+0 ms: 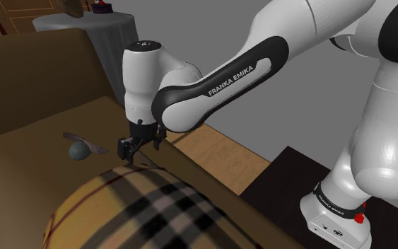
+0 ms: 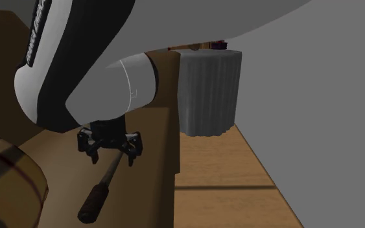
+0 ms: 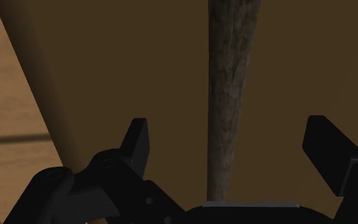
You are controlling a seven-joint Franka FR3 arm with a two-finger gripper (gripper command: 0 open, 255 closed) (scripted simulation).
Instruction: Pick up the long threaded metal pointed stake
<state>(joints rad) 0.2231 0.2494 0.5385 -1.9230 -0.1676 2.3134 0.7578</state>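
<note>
The gripper (image 3: 228,133) sits low over the brown surface (image 3: 126,57) with its two fingers apart, one on either side of the stake (image 3: 231,83). Neither finger touches it, so nothing is gripped yet. The stake is a long, dark, rough-looking shaft that runs between the fingers. In the second exterior view it slants away from under the gripper to a thicker dark end, near the plaid cushion (image 1: 141,212). The approach looks done — closing on the shaft and lifting it are what remain.
</note>
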